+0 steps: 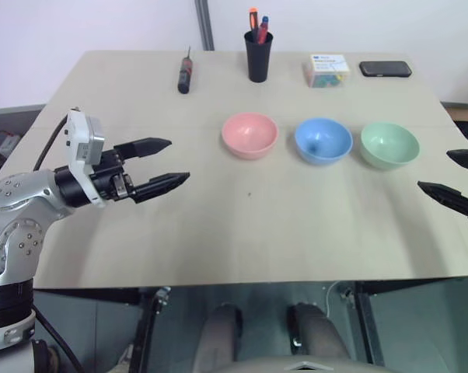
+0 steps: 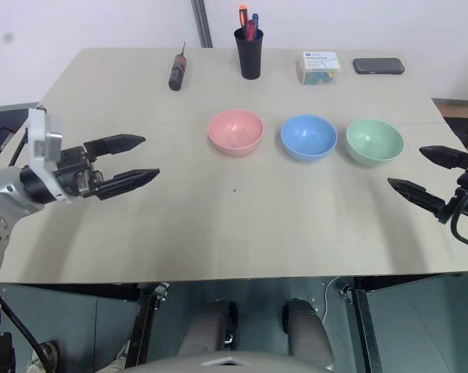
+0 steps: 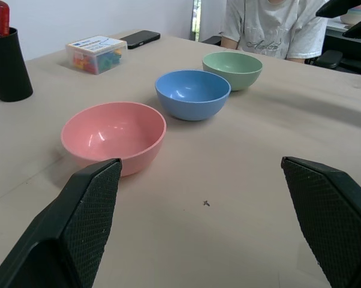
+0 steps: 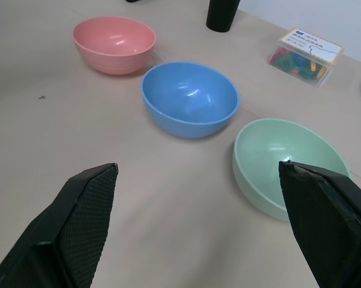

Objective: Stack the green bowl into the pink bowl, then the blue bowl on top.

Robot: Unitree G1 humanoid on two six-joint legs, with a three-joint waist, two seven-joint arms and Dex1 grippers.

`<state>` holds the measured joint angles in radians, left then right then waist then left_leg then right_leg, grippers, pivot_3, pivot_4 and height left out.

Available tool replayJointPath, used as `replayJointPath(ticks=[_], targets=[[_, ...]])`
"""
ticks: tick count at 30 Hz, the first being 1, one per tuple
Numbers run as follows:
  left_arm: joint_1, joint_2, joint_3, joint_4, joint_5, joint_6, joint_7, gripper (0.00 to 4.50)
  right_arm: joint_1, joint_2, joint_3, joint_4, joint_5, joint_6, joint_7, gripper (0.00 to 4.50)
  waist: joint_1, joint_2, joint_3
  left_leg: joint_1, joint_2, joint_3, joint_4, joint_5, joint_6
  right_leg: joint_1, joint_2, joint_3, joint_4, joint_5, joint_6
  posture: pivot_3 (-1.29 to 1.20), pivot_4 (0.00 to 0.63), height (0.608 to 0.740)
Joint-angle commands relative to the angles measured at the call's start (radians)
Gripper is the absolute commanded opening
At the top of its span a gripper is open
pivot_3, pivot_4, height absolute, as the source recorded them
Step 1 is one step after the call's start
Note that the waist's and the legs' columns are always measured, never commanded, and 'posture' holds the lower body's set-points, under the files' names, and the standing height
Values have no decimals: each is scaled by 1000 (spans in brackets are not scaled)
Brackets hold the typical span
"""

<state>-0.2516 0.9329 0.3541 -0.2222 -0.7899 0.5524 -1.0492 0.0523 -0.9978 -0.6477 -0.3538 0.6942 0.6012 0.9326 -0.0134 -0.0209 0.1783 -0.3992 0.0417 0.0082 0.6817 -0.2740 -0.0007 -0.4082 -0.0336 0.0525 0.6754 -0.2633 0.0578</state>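
Note:
Three small bowls stand in a row on the table (image 1: 218, 233), all upright and apart from one another. The pink bowl (image 1: 249, 134) is leftmost, the blue bowl (image 1: 323, 141) is in the middle, and the green bowl (image 1: 389, 145) is rightmost. My left gripper (image 1: 165, 162) hovers open to the left of the pink bowl, pointing toward it with nothing between its fingers. At the right edge my right gripper (image 2: 417, 172) is open and empty, just right of and nearer than the green bowl (image 4: 288, 162).
Along the far edge of the table are a screwdriver (image 1: 185, 76), a black cup of pens (image 1: 258, 53), a clear box of coloured bits (image 1: 327, 70) and a black phone (image 1: 385, 68). A person in a white shirt (image 3: 276, 27) sits beyond the table's right side.

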Motion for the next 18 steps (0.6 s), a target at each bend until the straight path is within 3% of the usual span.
replayJointPath(ticks=[1,12,18], targets=[[-16,6,24,-16,-7,-4,-2,4500,-15,-8,-28,-13,0,-12,1,4492,0,0,0,0,0,0,0,0,0,0,0,0,0,0,0,0,150,740],[-46,-46,-11,-18,32,-23,25,4500,-77,47,89,-55,-27,-48,-50,4492,0,0,0,0,0,0,0,0,0,0,0,0,0,0,0,0,150,740],[-121,-40,-147,-37,234,-43,157,4500,-141,99,243,-128,-38,-55,-87,4492,0,0,0,0,0,0,0,0,0,0,0,0,1,0,0,0,150,740]])
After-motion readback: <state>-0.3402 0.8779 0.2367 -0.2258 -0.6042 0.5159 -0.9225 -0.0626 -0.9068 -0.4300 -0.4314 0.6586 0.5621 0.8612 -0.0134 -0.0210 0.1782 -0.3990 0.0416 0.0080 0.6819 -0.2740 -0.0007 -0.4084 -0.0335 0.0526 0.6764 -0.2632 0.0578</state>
